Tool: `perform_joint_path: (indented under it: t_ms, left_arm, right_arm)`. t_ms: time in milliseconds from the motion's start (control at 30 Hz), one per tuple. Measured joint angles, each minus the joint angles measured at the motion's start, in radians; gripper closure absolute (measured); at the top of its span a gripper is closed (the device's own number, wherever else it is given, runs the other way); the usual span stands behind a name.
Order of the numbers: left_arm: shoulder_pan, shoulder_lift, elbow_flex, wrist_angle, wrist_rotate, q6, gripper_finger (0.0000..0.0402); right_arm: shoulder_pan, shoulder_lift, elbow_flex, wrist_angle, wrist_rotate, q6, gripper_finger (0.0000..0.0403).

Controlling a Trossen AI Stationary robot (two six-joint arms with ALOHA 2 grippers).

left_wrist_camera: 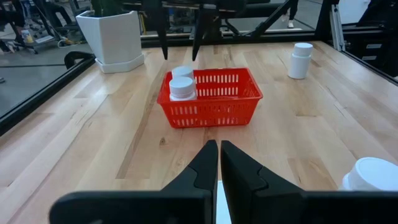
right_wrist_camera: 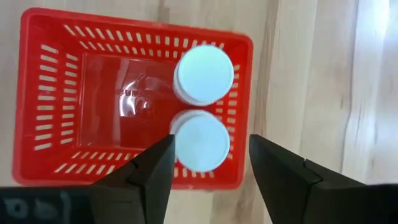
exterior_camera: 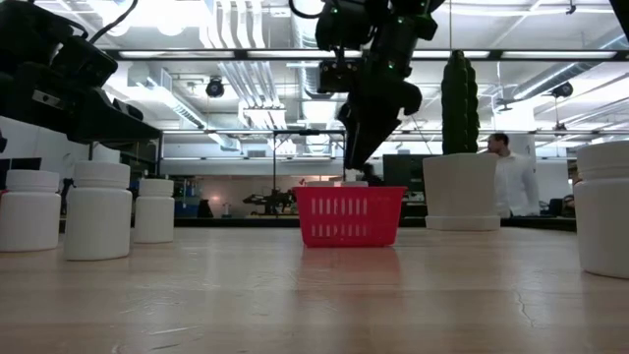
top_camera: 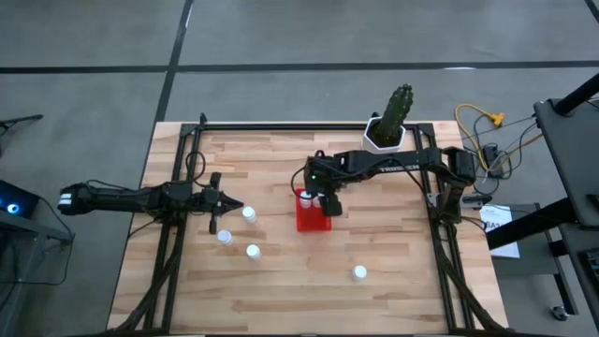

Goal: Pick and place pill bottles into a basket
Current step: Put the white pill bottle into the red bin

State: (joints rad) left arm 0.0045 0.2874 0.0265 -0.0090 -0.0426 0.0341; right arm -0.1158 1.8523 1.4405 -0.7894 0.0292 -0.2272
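The red basket (top_camera: 315, 221) stands near the table's middle. It holds two white pill bottles (right_wrist_camera: 204, 74) (right_wrist_camera: 200, 142), upright at one end. My right gripper (right_wrist_camera: 211, 146) hangs open above them, fingers pointing down, one on each side of the nearer bottle and clear of it; the low view (exterior_camera: 356, 157) shows it above the basket's rim. Three bottles (top_camera: 249, 214) (top_camera: 225, 236) (top_camera: 253, 251) stand on the table's left, and another (top_camera: 359, 272) stands near the front. My left gripper (top_camera: 236, 205) is shut and empty, level, just left of the first bottle, pointing at the basket (left_wrist_camera: 211, 99).
A white pot with a cactus (top_camera: 384, 136) stands at the table's far edge behind the basket. Bare wood lies between the basket and the front bottle. A person (exterior_camera: 506, 177) stands in the room beyond the table.
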Motion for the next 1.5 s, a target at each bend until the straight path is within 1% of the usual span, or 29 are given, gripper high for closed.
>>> perform_joint_path:
  t_ms: [167,433,533,700,800,967,1100,1233,1500]
  left_arm:
    - [0.0,-0.001,0.0,0.0,0.0,0.0,0.04]
    - [0.0,-0.001,0.0,0.0,-0.001,0.008,0.04]
    - [0.0,-0.001,0.0,0.0,-0.008,0.008,0.04]
    - [0.0,-0.001,0.0,0.001,-0.024,0.008,0.04]
    - [0.0,-0.001,0.0,0.001,-0.025,0.008,0.04]
    - [0.0,-0.003,0.0,0.005,-0.027,0.008,0.04]
    - [0.0,-0.002,0.0,0.052,-0.027,0.008,0.04]
    - [0.0,-0.003,0.0,0.09,-0.027,0.008,0.04]
    - [0.0,-0.003,0.0,0.088,-0.027,0.008,0.04]
  right_arm:
    - [0.001,0.0,0.009,-0.036,-0.001,0.101,0.0207]
    - [0.031,0.0,0.009,-0.028,-0.004,0.169,0.0209]
    - [0.063,0.0,0.009,0.002,-0.004,0.174,0.0209]
    - [0.138,-0.004,0.009,0.056,-0.005,0.136,0.0211]
    - [0.187,-0.027,0.009,0.064,-0.006,0.1,0.0211]
    - [0.263,-0.073,0.009,0.071,-0.003,0.116,0.0211]
    - [0.311,-0.086,0.007,0.063,-0.003,0.119,0.0211]
    - [0.348,-0.104,0.006,0.024,-0.002,0.171,0.0211]
    - [0.413,-0.113,0.006,-0.042,-0.002,0.298,0.0211]
